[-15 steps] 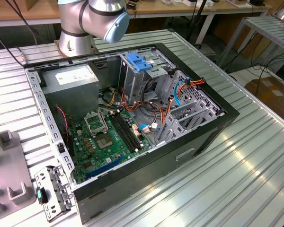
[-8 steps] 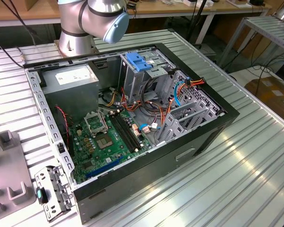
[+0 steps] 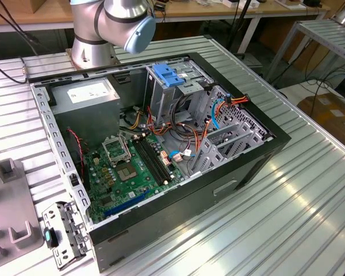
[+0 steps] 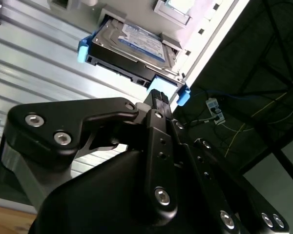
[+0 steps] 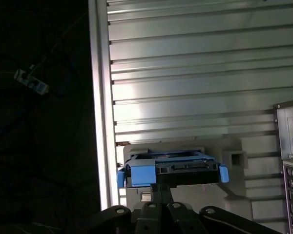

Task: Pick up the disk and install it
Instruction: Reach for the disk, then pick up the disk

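We see the disk standing on edge in a grey cradle. The gripper, seemingly pressed together and empty, hovers just beside that cradle. We judge the disk rigid, weighty and shock-sensitive, best gripped by its blue-framed edges.

The disk — black, blue-framed — stands on edge, label facing sideways.

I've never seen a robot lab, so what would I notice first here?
Probably the open computer case on the ribbed table in the exterior view, green motherboard inside. In both wrist views, the blue-framed disk sits on a grey holder just beyond the gripper.
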Controlling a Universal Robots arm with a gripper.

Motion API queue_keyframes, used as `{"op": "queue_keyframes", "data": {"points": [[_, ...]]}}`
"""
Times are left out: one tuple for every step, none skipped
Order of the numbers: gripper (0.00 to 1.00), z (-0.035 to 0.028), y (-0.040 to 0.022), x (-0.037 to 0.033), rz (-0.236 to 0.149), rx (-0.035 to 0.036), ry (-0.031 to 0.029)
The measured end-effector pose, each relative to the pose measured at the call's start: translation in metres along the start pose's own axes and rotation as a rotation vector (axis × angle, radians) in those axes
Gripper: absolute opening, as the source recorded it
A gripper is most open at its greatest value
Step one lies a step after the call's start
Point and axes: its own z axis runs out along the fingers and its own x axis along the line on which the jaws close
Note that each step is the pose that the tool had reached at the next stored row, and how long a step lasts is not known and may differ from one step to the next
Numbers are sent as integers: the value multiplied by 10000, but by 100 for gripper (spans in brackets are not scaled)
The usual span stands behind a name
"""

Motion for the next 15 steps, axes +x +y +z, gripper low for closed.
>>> {"op": "queue_keyframes", "data": {"points": [[11, 2, -1, 12, 1, 1, 16], [11, 3, -2, 15, 1, 2, 23], [11, 3, -2, 15, 0, 2, 24], [11, 4, -2, 16, 2, 3, 37], [11, 4, -1, 16, 3, 4, 46], [11, 4, -1, 16, 3, 4, 47], [11, 4, -2, 15, 2, 4, 47], [11, 4, -2, 16, 2, 4, 48], [11, 4, -2, 16, 3, 4, 48], [11, 4, -2, 16, 3, 4, 49], [11, 4, -1, 16, 3, 4, 49], [11, 4, -2, 15, 3, 4, 49], [11, 4, -2, 16, 3, 4, 50], [11, 4, -2, 16, 3, 4, 50], [11, 4, -2, 15, 3, 4, 50]]}}
